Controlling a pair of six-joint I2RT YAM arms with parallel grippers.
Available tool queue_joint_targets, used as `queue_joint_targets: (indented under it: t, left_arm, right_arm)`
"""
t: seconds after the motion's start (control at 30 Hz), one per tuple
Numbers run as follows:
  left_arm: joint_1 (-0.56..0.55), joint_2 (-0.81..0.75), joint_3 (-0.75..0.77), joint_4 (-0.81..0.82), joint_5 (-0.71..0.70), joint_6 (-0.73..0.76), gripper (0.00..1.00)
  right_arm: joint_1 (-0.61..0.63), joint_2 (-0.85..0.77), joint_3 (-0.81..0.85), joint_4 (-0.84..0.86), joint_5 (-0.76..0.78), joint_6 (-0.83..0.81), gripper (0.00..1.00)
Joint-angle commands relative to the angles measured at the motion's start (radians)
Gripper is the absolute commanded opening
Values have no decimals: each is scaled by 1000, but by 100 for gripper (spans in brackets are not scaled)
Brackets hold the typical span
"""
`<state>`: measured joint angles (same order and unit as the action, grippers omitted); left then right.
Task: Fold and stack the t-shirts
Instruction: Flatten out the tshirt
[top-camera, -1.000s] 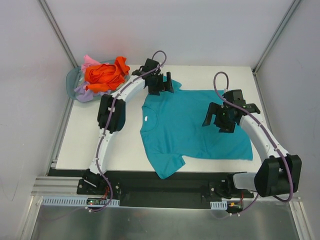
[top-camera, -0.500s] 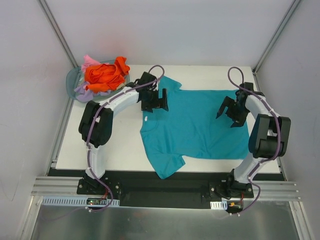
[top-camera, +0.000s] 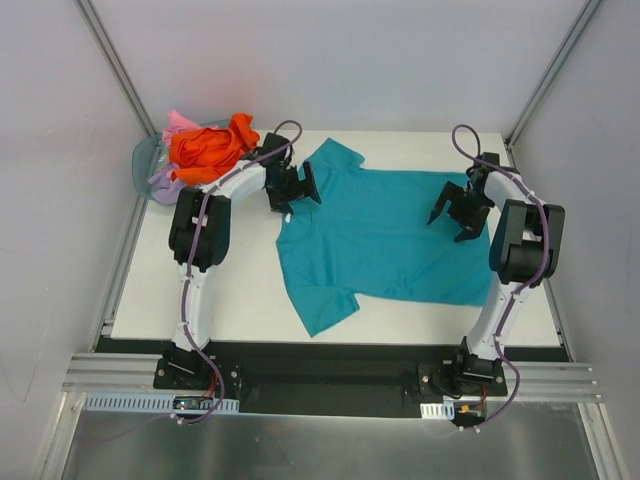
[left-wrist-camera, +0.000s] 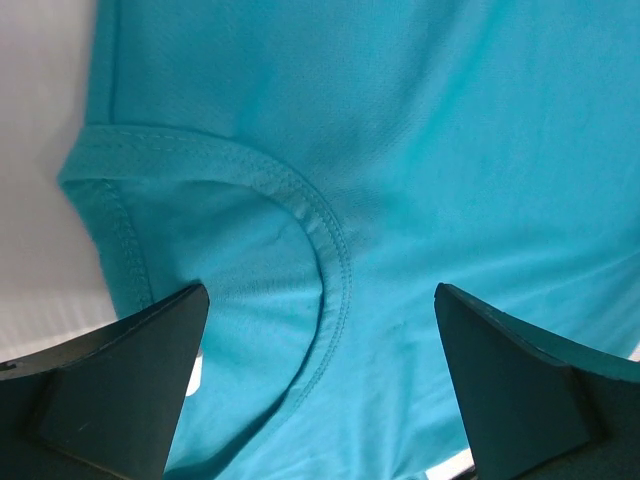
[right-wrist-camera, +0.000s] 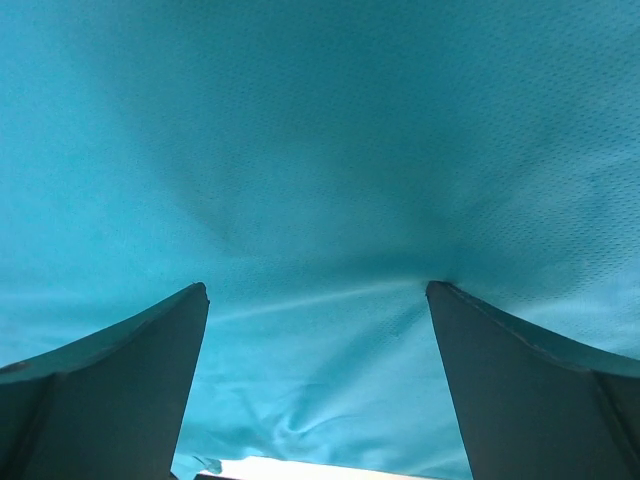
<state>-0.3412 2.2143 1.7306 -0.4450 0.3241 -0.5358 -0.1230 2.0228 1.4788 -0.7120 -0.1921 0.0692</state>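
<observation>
Left wrist shows my left claw (left-wrist-camera: 318, 300) spread and empty, with the collar (left-wrist-camera: 318, 225) of the teal t-shirt (left-wrist-camera: 460, 130) directly beneath. My right claw (right-wrist-camera: 317, 290) is likewise spread. I'd lower both squarely and pinch the cloth firmly.

Left gripper (top-camera: 293, 190) now lower, at the collar of the teal t-shirt (top-camera: 380, 240), right gripper (top-camera: 456, 212) now farther back by the hem, t-shirt shifted left, far sleeve uncovered

One t-shirt (top-camera: 385, 235) flat on the table (top-camera: 185, 285) — basket (top-camera: 142, 160) of other t-shirts (top-camera: 205, 150) at the far-left corner
</observation>
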Motion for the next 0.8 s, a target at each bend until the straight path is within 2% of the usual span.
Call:
queue_joint_targets:
  t: [0.0, 0.23, 0.3, 0.43, 0.57, 0.67, 0.77]
  left_arm:
    - [59, 129, 169, -32, 1, 19, 99]
    - [74, 287, 461, -80, 49, 31, 99]
    - [74, 298, 547, -80, 69, 31, 99]
    - [73, 253, 604, -78, 98, 31, 99]
    - [45, 101, 511, -78, 43, 71, 99]
    - [-4, -54, 359, -80, -29, 102, 99]
    - [-65, -238, 137, -78, -98, 103, 99]
  right_arm:
    - [-6, 85, 124, -18, -49, 6, 97]
    - [-4, 206, 316, -37, -40, 30, 97]
    - [-4, 217, 362, -35, -35, 35, 97]
    - [2, 141, 376, -11, -34, 32, 97]
    - [5, -28, 273, 52, 3, 40, 97]
    - [3, -175, 83, 118, 29, 79, 97]
    - [-3, -341, -150, 199, 78, 136, 97]
